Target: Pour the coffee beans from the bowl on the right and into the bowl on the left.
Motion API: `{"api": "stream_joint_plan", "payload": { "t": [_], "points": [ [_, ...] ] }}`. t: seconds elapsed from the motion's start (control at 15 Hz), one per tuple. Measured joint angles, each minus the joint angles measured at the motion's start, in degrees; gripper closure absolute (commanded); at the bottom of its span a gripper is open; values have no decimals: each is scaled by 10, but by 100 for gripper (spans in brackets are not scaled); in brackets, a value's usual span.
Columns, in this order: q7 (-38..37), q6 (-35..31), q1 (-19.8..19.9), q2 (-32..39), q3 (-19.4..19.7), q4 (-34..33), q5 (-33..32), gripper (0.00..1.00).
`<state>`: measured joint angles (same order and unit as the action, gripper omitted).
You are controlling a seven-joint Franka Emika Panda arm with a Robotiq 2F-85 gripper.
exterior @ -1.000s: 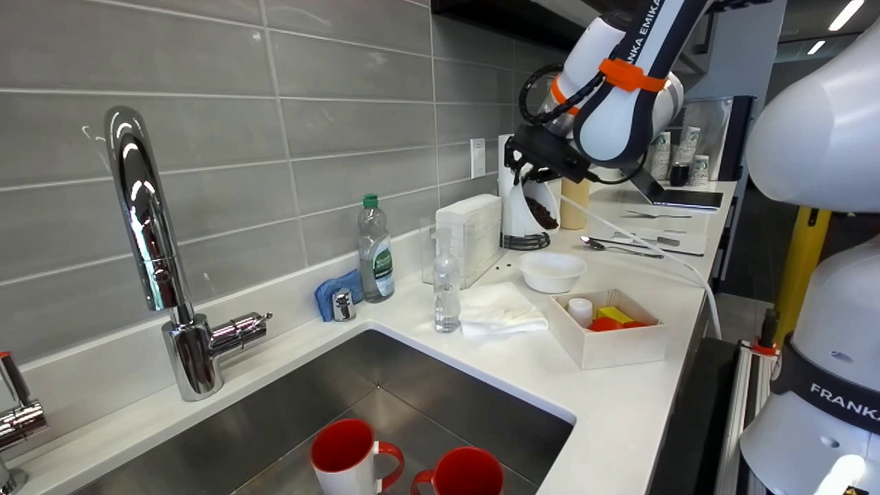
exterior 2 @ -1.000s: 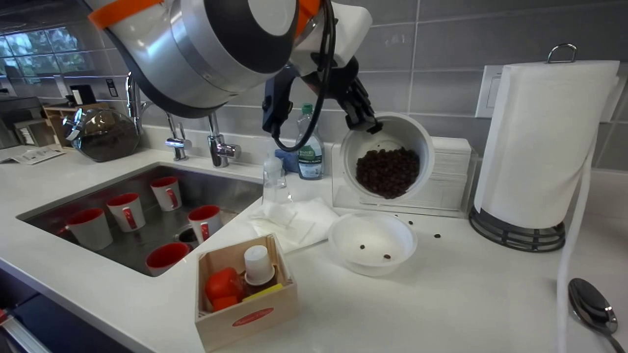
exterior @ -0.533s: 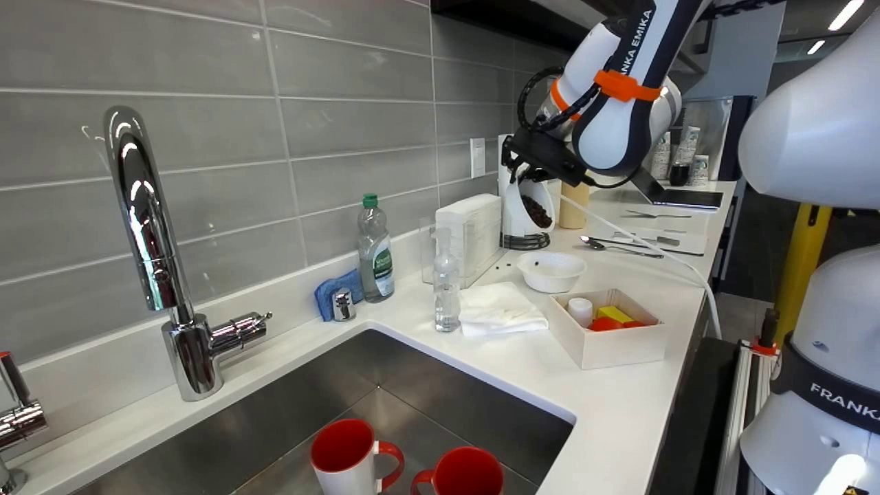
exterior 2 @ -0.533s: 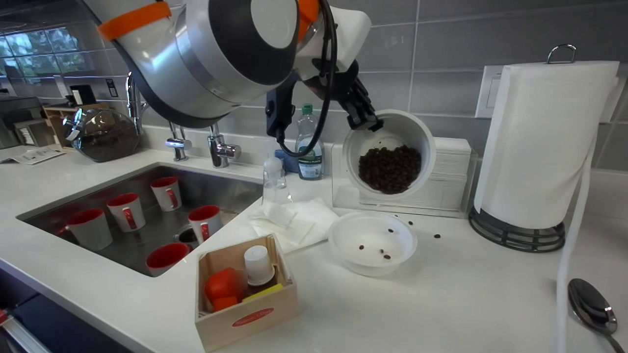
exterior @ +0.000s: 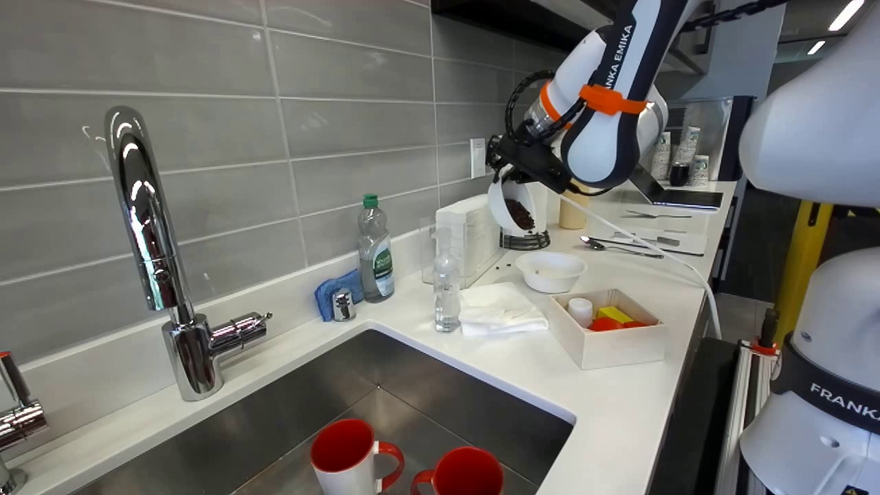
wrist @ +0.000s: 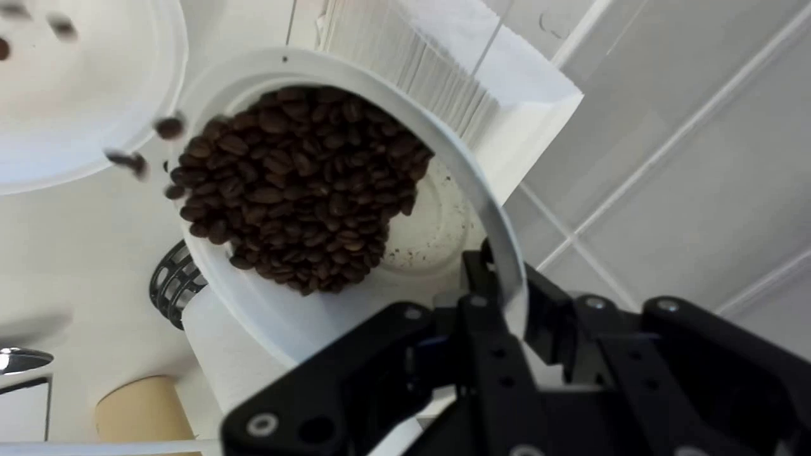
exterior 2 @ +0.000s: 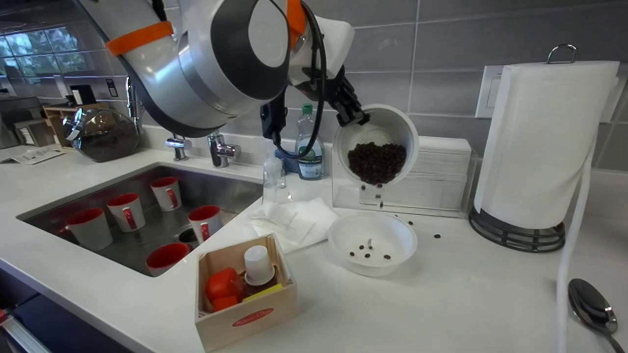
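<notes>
A white bowl [exterior 2: 411,139] hangs tilted in the air, its mouth facing down and outward. It also shows in an exterior view [exterior: 498,210] and the wrist view [wrist: 437,244]. Dark coffee beans [exterior 2: 377,163] are piled towards its lower rim, and a few are falling from it. My gripper [exterior 2: 362,119] is shut on the bowl's upper rim; in the wrist view its fingers [wrist: 507,285] pinch the rim wall. A second white bowl [exterior 2: 373,266] stands upright on the counter below the tilted one, with several beans on its bottom. It also shows in an exterior view [exterior: 550,278].
A napkin holder [exterior 2: 441,171] stands close behind the bowls, a paper towel roll [exterior 2: 544,147] to the right. A wooden box [exterior 2: 265,314], paper napkins [exterior 2: 289,225] and a clear bottle [exterior 2: 274,181] stand nearby. The sink [exterior: 474,385] holds mugs. Stray beans [exterior 2: 436,236] lie on the counter.
The gripper and held bowl have moved left in both exterior views, and slightly up. More beans have dropped into the lower bowl, and some are now in mid-air.
</notes>
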<state>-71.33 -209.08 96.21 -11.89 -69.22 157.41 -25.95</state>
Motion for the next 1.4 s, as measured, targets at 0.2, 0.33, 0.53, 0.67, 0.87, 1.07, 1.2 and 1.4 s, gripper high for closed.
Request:
{"api": "stream_joint_plan", "payload": {
  "t": [0.2, 0.33, 0.53, 0.67, 0.87, 1.07, 1.2, 1.4],
  "points": [
    [-4, -28, 71, -13, -84, 0, 13, 99],
    [-16, -51, 123, -27, -142, 0, 18, 99],
    [-44, -96, 201, -61, -227, 1, 19, 99],
    [-68, -135, 251, -95, -279, 3, 21, 99],
    [-97, -192, 308, -155, -340, 6, 40, 99],
    [-118, -234, 343, -211, -384, 7, 74, 99],
    [-128, -253, 357, -242, -407, 8, 97, 99],
    [-138, -271, 366, -276, -434, 8, 130, 99]
  ]
}}
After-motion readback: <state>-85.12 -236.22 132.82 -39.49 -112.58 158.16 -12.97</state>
